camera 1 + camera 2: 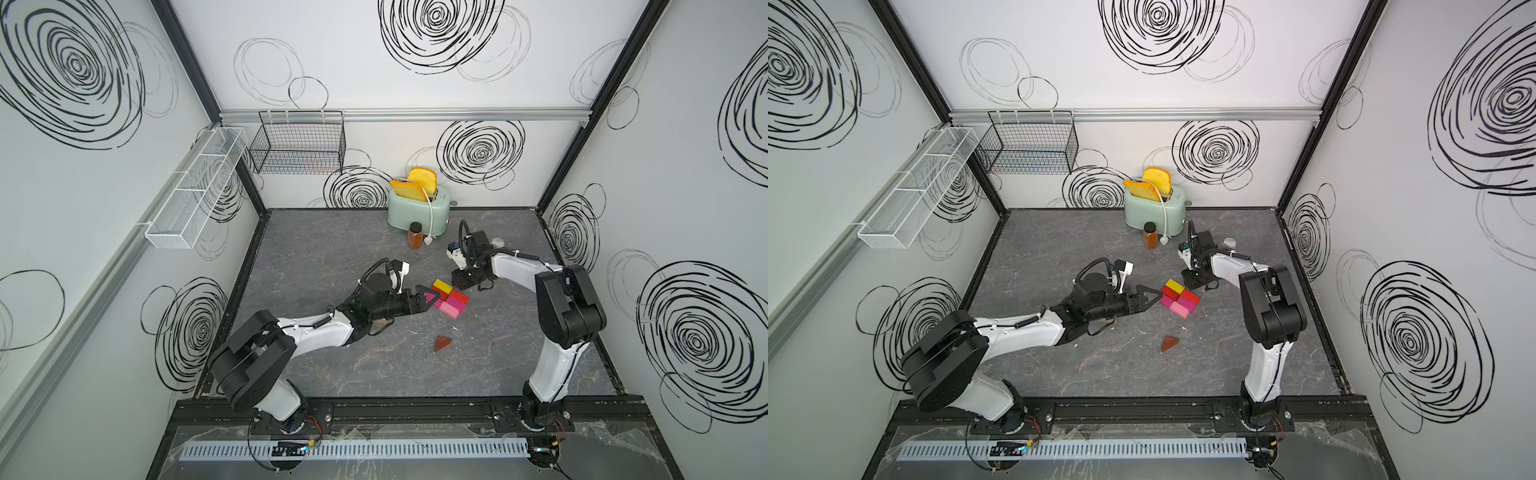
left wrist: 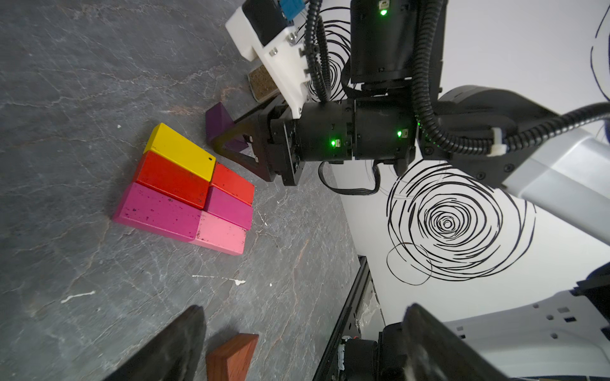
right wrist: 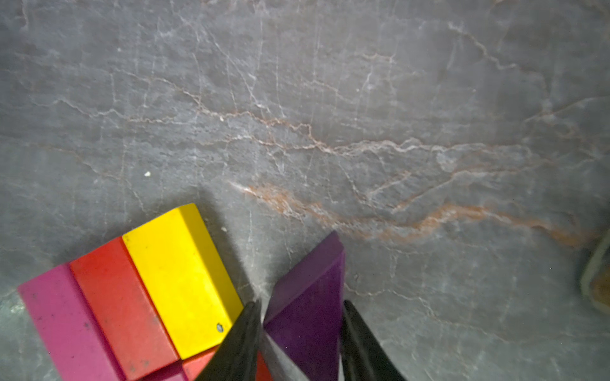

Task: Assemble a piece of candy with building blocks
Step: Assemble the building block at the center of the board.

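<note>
Several flat building blocks lie joined on the grey table: yellow (image 1: pixel 441 286), red (image 1: pixel 458 296) and pink (image 1: pixel 450 309); the left wrist view shows them as yellow (image 2: pixel 180 151), red (image 2: pixel 171 179), magenta (image 2: pixel 158 211) and pink (image 2: pixel 221 232). My right gripper (image 3: pixel 300 316) is shut on a purple wedge (image 3: pixel 307 306) right beside the yellow block (image 3: pixel 178 280), low over the table. In both top views the right gripper (image 1: pixel 463 282) hides that wedge. My left gripper (image 1: pixel 432 300) is open wide at the cluster's left edge, holding nothing. A brown wedge (image 1: pixel 442 343) lies apart in front.
A mint toaster (image 1: pixel 417 208) with bread slices stands at the back wall, its white plug (image 1: pixel 429 240) and a brown spice jar (image 1: pixel 414 235) in front of it. Another jar (image 1: pixel 496 242) sits behind the right arm. Wire baskets (image 1: pixel 299 143) hang on the walls.
</note>
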Robot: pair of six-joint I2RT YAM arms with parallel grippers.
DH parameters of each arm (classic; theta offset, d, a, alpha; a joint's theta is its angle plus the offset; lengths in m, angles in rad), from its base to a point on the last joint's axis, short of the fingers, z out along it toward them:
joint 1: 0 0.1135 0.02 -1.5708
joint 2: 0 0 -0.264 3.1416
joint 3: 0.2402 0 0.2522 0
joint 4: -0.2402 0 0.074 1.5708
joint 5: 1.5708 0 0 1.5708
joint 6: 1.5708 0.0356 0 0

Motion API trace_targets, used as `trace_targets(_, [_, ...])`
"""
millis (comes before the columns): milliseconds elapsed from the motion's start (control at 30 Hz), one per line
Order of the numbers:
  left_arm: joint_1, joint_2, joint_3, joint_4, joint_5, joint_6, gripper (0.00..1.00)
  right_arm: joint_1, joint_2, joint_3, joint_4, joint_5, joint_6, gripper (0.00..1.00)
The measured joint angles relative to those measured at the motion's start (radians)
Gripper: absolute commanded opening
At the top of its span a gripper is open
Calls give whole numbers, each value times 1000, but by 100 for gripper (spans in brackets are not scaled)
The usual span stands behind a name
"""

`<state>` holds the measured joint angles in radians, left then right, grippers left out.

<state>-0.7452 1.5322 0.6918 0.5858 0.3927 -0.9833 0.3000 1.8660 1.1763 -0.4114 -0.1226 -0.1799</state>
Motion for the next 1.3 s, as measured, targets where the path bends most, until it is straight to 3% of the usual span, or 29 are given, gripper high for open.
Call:
trace_targets(1000, [-8, 0, 0, -1, 0, -2, 98, 19, -66, 2, 7, 9, -3, 50])
trace_targets(1300, [-4, -1, 0, -9, 0, -1, 98, 19, 31, 129, 5, 10, 34, 48])
